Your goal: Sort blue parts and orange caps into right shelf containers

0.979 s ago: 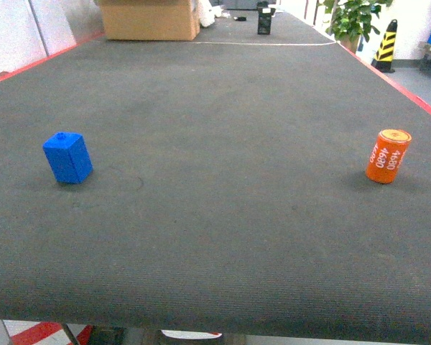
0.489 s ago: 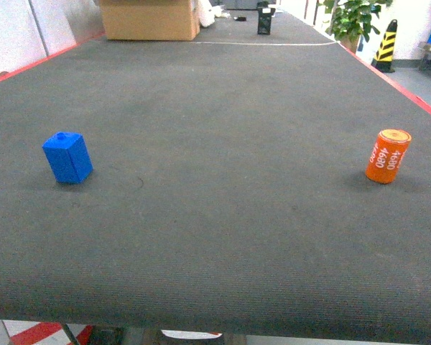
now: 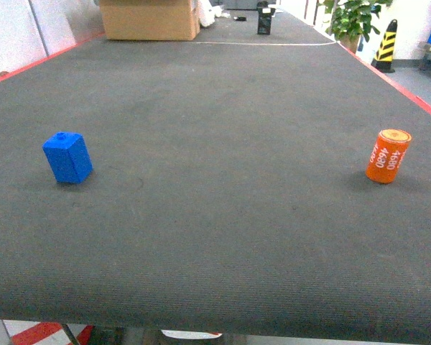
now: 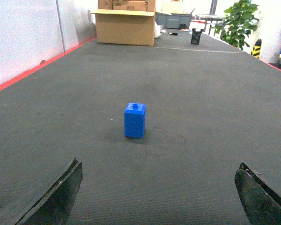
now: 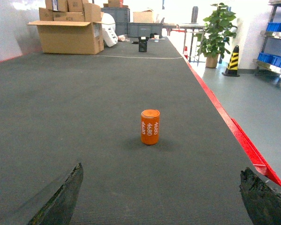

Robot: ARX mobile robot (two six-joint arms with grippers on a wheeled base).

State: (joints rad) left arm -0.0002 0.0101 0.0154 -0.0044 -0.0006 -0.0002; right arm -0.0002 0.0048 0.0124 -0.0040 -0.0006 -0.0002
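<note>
On the dark table mat a blue part (image 3: 67, 158) stands at the left and an orange cap (image 3: 388, 156) with white "4680" print stands upright at the right. Neither gripper shows in the head view. In the left wrist view my left gripper (image 4: 158, 164) is open and empty, with the blue part (image 4: 135, 120) standing well ahead of it, a little left of centre. My right gripper (image 5: 162, 168) is likewise open and empty, and the orange cap (image 5: 150, 127) stands well ahead between its finger lines. The right shelf containers are in view.
The table's red edge (image 5: 234, 131) runs along the right, with grey floor beyond it. A cardboard box (image 3: 149, 19) and a small black object (image 3: 264, 21) sit at the far end. A plant (image 5: 215, 33), a striped bollard (image 5: 232, 61) and a distant rack with blue bins (image 5: 274, 58) stand right.
</note>
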